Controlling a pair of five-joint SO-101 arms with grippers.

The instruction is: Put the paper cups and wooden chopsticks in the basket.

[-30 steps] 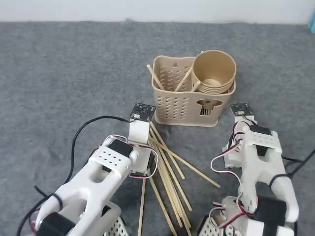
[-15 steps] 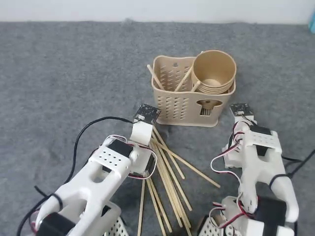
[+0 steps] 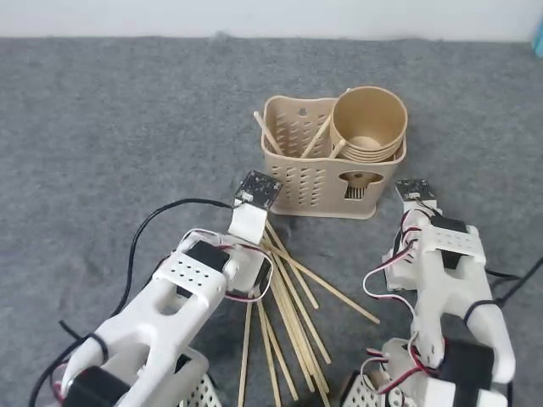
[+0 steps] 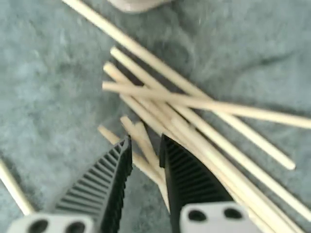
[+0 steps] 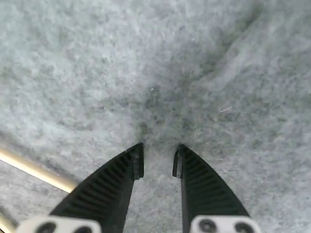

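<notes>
Left end effector (image 4: 145, 141), jaws narrowly parted, straddles loose chopsticks (image 4: 194, 104) at the basket's (image 3: 314, 182) 6 o'clock. Right end effector (image 5: 158, 154), narrow and holding nothing, hangs over the grey mat.

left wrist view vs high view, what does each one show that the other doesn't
Left wrist view: the left gripper up close, fingers slightly apart over the ends of the loose chopsticks.
High view: the basket holding stacked paper cups and a few leaning chopsticks, plus the left arm and right arm.
Both: the loose chopsticks scattered on the grey mat.
</notes>
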